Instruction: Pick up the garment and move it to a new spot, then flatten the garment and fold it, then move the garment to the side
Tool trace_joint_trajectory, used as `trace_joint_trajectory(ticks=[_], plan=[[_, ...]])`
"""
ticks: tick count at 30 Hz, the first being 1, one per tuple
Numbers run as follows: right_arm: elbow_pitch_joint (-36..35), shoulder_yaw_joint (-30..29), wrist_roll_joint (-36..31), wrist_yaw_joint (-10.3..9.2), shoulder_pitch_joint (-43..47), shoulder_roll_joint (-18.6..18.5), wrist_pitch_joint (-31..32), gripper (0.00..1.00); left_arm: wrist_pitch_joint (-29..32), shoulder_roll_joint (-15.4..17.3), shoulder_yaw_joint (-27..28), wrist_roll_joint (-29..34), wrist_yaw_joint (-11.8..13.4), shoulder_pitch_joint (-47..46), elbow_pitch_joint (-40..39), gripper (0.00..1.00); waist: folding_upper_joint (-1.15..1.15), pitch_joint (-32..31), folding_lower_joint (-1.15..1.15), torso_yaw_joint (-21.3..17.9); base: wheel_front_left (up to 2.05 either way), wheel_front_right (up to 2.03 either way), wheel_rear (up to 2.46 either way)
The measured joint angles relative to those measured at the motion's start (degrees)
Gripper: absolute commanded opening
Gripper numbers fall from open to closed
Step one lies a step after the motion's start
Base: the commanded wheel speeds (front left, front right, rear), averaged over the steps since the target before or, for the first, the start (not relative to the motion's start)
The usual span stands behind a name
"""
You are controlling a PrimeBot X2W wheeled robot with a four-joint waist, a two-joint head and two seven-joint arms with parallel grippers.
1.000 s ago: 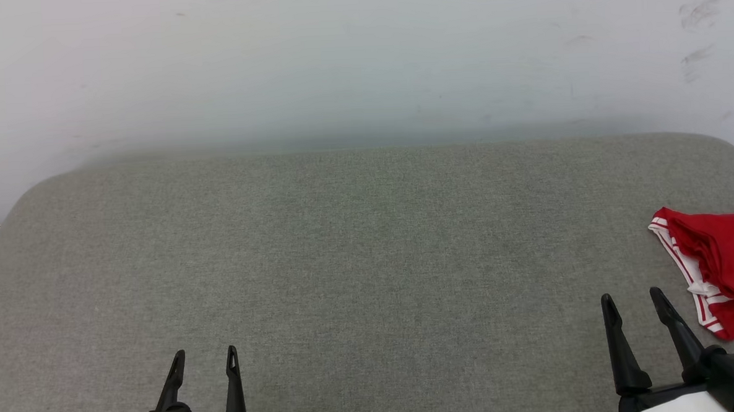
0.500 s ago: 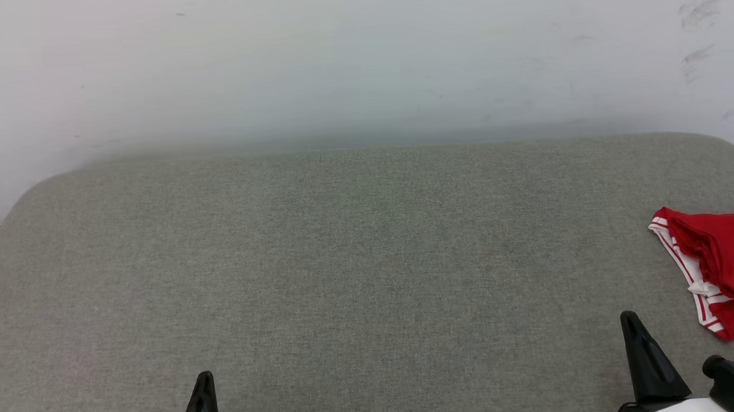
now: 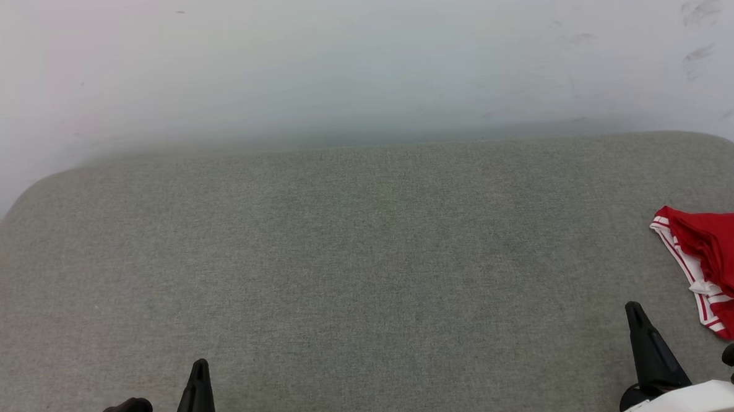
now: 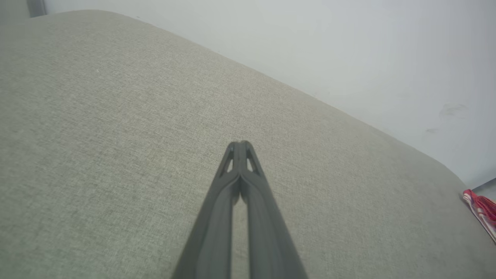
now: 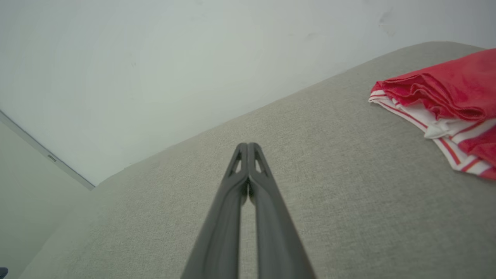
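The dark-fingered left gripper (image 3: 199, 369) and right gripper (image 3: 635, 311) have pulled back, jaws now pressed together, empty. The bunched red, white-trimmed garment (image 3: 725, 255) lies at three o'clock on the grey fabric desk (image 3: 369, 261).

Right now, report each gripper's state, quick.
Left gripper: closed, holding nothing.
Right gripper: closed, holding nothing; the garment lies apart from it.

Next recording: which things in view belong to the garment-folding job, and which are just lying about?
Job:
jersey, lying at the robot's right
left pincer, shut, empty
right pincer, shut, empty

Just there:
grey pad, under the jersey
white wall
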Motion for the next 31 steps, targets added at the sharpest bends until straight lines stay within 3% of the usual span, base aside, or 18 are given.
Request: trace_joint_trajectory(ticks=[31], plan=[[2.88, -1.18, 24.98, -0.01, -4.28, 0.18, 5.54, 0.00, 6.17, -0.48, 3.07, -25.96, -3.70, -5.09, 2.08, 0.00, 0.00, 0.50, 0.00, 0.23, 0.00, 0.00, 0.00]])
